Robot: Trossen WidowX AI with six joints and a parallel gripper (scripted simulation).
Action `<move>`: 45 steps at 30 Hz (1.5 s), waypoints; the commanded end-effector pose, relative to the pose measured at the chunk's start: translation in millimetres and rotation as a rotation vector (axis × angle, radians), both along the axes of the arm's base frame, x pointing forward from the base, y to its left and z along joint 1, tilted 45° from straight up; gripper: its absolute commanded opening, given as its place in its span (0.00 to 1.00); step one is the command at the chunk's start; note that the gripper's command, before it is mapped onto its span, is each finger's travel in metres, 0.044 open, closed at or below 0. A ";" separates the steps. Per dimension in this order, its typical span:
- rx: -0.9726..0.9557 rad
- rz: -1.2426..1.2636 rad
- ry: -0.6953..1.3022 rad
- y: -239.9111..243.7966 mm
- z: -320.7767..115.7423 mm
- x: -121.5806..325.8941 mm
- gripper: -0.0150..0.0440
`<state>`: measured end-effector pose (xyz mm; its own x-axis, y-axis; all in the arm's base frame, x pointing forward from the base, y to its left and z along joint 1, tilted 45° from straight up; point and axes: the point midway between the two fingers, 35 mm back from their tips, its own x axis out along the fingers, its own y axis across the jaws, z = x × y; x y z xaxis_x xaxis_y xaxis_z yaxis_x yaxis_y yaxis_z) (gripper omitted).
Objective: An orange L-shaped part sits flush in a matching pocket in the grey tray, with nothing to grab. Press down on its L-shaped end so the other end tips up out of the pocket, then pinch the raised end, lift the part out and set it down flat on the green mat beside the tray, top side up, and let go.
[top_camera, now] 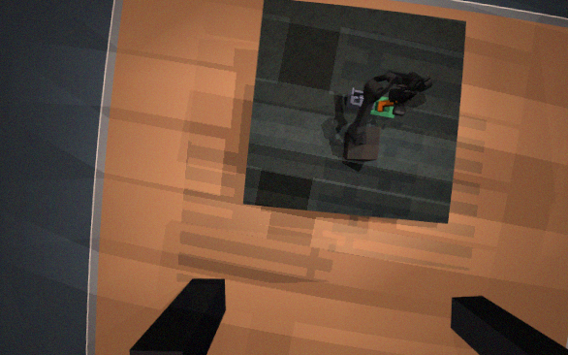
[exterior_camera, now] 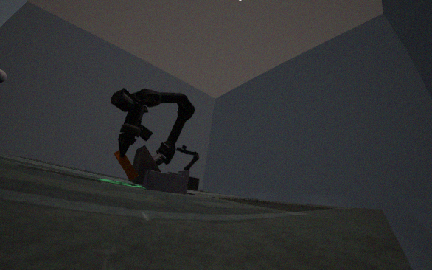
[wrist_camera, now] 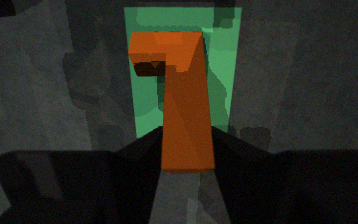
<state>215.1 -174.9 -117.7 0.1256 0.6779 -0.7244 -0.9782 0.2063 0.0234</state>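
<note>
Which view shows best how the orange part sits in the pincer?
Wrist view: the orange part fills the frame, its straight end clamped in the pincer, L end out over the green mat. Exterior shows it only as a tilted sliver above the mat; top shows a small orange speck.
</note>
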 end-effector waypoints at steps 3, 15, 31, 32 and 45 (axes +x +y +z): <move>0.007 -0.003 0.003 8.2 -7.5 0.6 0.25; 0.007 -0.003 0.003 10.9 -10.2 1.0 0.25; 0.006 0.001 0.003 10.6 -9.8 0.5 0.61; 0.006 0.001 0.003 10.6 -9.8 0.5 0.65; 0.005 -0.003 0.005 -50.1 53.4 -10.4 0.93</move>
<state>207.1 -226.7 -67.5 0.1416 0.6670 -0.7315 -0.9746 0.2236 0.0152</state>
